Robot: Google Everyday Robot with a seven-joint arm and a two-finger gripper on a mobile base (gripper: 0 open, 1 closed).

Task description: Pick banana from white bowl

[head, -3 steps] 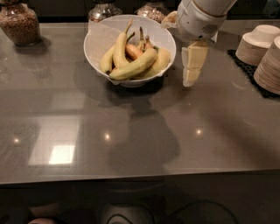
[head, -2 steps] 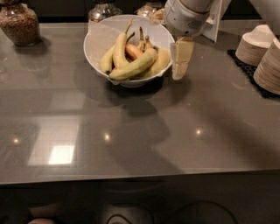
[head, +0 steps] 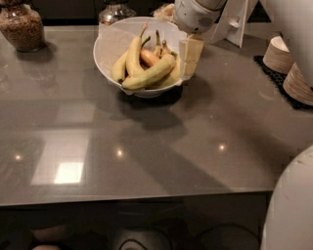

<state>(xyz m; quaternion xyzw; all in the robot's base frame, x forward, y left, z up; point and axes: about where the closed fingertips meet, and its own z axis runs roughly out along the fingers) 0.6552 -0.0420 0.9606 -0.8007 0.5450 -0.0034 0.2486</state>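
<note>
The pale cream jaws hung pointing down from the robot's white arm (head: 198, 14), right at the right-hand rim of the wide, round white bowl (head: 105, 46). Their lower end overlapped the bowl's wall, and whether they touched it could not be told. How far apart the jaws stood could not be told from this side either, and nothing was seen held in them.

The long, greenish-yellow, gently curved banana (head: 149, 75) lay inside the bowl just to the left of the jaws. It sat at the front of the pile, with its raised end close beside them and its dark tip pointing away, low and to the left. Further left of the jaws, a paler yellow banana with a long stem (head: 133, 54) leaned upright. A small orange-brown fruit (head: 149, 57) sat between it and the jaws.

The bowl rested on the glossy grey bench (head: 146, 161). Well to the right of the jaws, stacked tan dishes (head: 299, 84) stood on a black mat (head: 274, 78). Far to the left stood a glass jar of brown contents (head: 22, 30), and another glass jar (head: 115, 10) stood behind the bowl.
</note>
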